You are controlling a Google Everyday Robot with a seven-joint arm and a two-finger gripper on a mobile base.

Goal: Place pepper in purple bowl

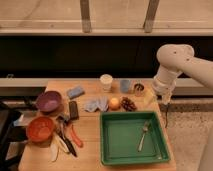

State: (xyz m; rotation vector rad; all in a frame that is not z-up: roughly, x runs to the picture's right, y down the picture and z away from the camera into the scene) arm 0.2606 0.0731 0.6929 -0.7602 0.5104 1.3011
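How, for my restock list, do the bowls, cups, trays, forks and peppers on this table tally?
Bowls: 2, the purple bowl and the orange bowl.
Cups: 2, the white cup and the blue cup.
Trays: 1, the green tray.
Forks: 1, the fork in the tray.
Peppers: 1, the pepper.
Total: 7.
The gripper hangs at the table's right edge, far from the pepper.

Slim orange-red pepper point(76, 136) lies lower left, below round matte purple bowl point(49, 101). At centre right, gripper point(164, 100) hangs by wooden table point(92, 127) edge, jaws apart, empty.

Purple bowl point(49, 101), orange-red pepper point(76, 136), orange bowl point(40, 129), green tray point(120, 139), white cup point(106, 81)
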